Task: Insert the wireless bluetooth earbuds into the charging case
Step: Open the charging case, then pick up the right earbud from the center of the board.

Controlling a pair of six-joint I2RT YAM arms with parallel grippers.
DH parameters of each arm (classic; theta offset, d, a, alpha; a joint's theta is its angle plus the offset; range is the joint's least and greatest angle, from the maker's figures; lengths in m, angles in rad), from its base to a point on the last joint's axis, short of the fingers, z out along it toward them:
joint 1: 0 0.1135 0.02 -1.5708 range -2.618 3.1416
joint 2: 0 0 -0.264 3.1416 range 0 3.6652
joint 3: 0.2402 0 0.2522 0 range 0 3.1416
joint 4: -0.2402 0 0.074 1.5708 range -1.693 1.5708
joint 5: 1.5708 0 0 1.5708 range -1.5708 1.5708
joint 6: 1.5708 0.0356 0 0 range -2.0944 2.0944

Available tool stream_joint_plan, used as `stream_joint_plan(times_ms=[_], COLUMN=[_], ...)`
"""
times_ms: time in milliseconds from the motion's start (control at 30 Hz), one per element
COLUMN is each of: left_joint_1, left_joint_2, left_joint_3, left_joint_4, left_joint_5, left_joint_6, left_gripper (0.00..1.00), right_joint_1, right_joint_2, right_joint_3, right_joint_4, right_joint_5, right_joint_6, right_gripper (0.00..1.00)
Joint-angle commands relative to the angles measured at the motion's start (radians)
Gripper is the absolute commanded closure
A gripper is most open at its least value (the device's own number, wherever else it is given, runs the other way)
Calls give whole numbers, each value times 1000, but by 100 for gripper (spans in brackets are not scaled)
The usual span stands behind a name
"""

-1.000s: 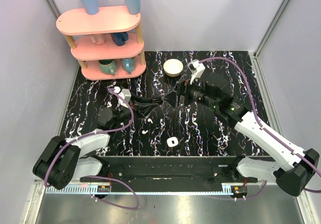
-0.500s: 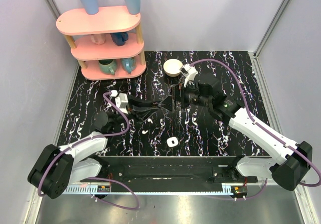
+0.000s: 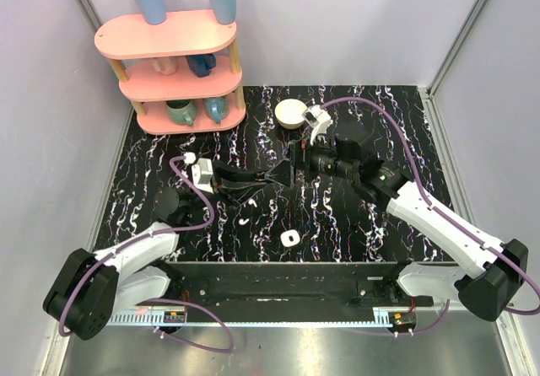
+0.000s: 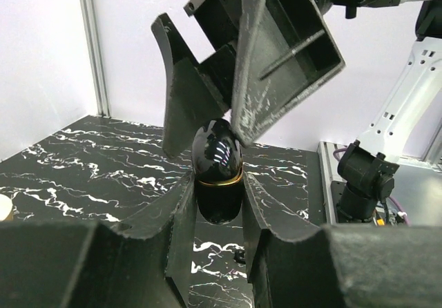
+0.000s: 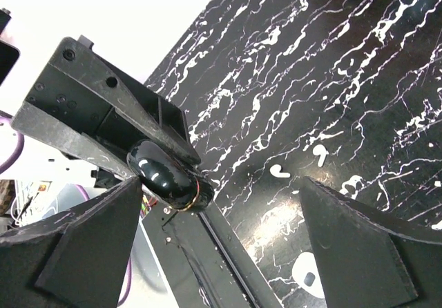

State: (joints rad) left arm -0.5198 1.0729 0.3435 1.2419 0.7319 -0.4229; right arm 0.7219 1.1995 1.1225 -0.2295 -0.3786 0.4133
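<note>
My left gripper is shut on a glossy black egg-shaped capsule with a gold ring and holds it in the air over the middle of the table. The open right gripper faces it, one finger to each side of the capsule, not touching. Below on the table, two white earbuds lie close together. One earbud shows from above. The white charging case, with a dark spot in its middle, sits near the front edge.
A pink shelf with mugs and blue cups stands at the back left. A white bowl sits at the back, just behind the right wrist. A small black piece lies on the marble table under the left gripper.
The right gripper has moved a little left, still facing the left one. The left gripper has drawn back a little left with the capsule. Little has moved in the last half second.
</note>
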Motion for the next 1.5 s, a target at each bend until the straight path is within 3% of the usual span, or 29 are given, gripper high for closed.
stream_joint_plan(times_ms=[0, 600, 700, 767, 900, 1000, 1100, 1300, 1467], left_joint_1=[-29, -32, -32, -32, -32, -32, -32, -32, -32], left_joint_2=[-57, -64, -64, -67, -76, -94, -117, -168, -203], left_joint_3=[52, 5, -6, -12, -17, -15, -11, -9, -20], left_joint_4=[424, 424, 422, 422, 413, 392, 364, 320, 295], left_joint_5=[113, 60, 37, 23, 21, 34, 46, 58, 60], left_joint_6=[-14, 24, 39, 49, 56, 61, 69, 81, 91], left_gripper=[100, 100, 100, 100, 100, 100, 100, 100, 100], right_joint_1=[-1, -2, -1, -3, -33, -96, -156, -209, -237], right_joint_2=[0, -75, -103, -130, -173, -190, -215, -276, -264], right_joint_3=[51, 23, 14, 0, -39, -75, -133, -308, -392], right_joint_4=[47, 199, 187, 167, -27, -192, -322, -415, -485], right_joint_5=[56, -25, 38, 180, 620, 743, 770, 721, 693], right_joint_6=[1, 9, 9, 18, 94, 178, 247, 321, 381], right_gripper=[0, 0, 0, 0, 0, 0, 0, 1, 10])
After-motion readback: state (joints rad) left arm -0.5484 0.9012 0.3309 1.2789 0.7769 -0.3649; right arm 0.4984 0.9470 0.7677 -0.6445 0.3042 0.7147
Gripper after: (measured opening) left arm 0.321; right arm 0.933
